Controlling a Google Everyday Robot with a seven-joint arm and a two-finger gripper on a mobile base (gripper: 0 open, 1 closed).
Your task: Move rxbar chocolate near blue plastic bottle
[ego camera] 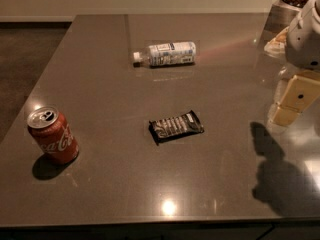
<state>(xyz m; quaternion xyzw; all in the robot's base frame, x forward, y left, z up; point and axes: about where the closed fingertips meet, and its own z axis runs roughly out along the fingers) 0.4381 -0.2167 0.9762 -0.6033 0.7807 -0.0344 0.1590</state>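
The rxbar chocolate (pixel 176 126), a flat black wrapper with white lettering, lies near the middle of the grey table (pixel 100 74). The blue plastic bottle (pixel 165 53), clear with a white cap and a white-and-blue label, lies on its side farther back, cap pointing left. My gripper (pixel 285 115) hangs above the table at the right edge of the view, well to the right of the bar and apart from it. It holds nothing that I can see.
A red Coca-Cola can (pixel 52 135) stands upright at the front left. The white arm (pixel 306 34) comes in at the upper right. Some containers (pixel 287 4) stand at the back right corner. The gripper's shadow (pixel 280 174) falls on the front right.
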